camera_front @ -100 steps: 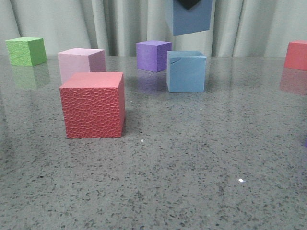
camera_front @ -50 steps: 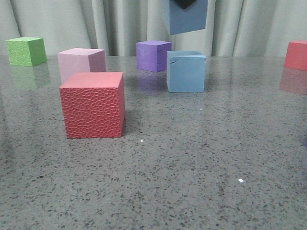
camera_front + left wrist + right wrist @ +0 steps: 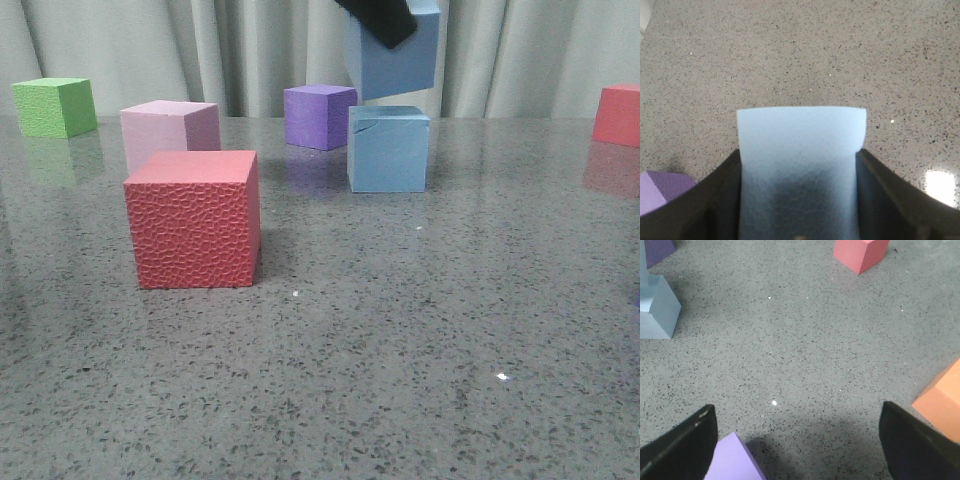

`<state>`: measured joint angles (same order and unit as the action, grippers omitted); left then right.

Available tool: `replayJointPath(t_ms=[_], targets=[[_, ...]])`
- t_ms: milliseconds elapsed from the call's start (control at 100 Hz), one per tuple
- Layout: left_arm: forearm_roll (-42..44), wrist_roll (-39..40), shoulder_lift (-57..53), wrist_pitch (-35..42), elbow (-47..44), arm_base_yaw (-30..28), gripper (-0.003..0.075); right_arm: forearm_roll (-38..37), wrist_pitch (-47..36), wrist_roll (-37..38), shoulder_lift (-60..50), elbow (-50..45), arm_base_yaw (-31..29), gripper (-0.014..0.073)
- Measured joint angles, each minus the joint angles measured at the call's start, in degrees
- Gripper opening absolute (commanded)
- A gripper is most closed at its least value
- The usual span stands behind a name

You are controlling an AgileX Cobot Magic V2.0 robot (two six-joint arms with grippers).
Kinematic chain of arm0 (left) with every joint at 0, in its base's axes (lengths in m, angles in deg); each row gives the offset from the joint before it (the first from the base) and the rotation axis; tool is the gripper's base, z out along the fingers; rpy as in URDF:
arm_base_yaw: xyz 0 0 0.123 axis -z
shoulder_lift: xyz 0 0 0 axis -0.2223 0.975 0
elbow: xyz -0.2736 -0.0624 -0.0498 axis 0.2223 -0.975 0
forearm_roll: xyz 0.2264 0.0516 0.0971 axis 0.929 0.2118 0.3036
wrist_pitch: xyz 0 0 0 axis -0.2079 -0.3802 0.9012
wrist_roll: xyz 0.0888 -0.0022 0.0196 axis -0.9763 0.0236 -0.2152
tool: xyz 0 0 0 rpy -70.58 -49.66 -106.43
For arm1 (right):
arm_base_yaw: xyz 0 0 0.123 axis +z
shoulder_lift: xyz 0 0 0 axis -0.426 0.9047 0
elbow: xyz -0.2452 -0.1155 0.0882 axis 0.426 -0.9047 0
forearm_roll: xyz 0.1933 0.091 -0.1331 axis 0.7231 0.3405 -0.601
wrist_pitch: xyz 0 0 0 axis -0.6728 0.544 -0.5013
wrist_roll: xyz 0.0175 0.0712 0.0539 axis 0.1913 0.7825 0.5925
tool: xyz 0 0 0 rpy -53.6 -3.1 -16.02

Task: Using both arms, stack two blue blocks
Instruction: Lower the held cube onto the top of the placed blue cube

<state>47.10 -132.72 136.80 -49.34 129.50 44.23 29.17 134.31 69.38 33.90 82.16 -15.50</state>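
- Pale sky-blue matte foam cube (image 3: 395,55) hangs in the air in the front view, clenched in the black left end effector (image 3: 378,18), whose dark finger shows at its top. A moment ago this cube sat higher, cut off by the frame's upper edge; now it has come down and its lower edge is just above the second pale blue foam cube with a crack near its upper edge (image 3: 388,148), which rests on the speckled grey counter (image 3: 400,340). They look close but I cannot tell if they touch. The descent suggests placement is near, with release left to do.
- Also in the front view: a purple foam cube (image 3: 319,116) behind, a textured red cube (image 3: 194,218) in front, a pale pink cube (image 3: 170,132), a green cube (image 3: 55,106) and another red cube (image 3: 617,115) at the far right.
- Left wrist view: the held blue cube (image 3: 801,170) fills the gap between both dark fingers (image 3: 700,200), gripped on two sides above bare counter.
- Right wrist view: the right end effector (image 3: 797,440) is spread wide and holds nothing, hovering over the counter well away from the blue stack (image 3: 655,307).
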Motion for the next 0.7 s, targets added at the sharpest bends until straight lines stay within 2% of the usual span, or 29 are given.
replayJointPath(t_ms=[260,700], targets=[[-0.2,-0.8,0.2,-2.8,0.0,-0.1,0.0188,0.0,0.0,0.0,0.0,0.0,0.0,0.0646],[-0.2,-2.7,0.6,-3.1,0.0,-0.1,0.0188,0.0,0.0,0.0,0.0,0.0,0.0,0.0646]])
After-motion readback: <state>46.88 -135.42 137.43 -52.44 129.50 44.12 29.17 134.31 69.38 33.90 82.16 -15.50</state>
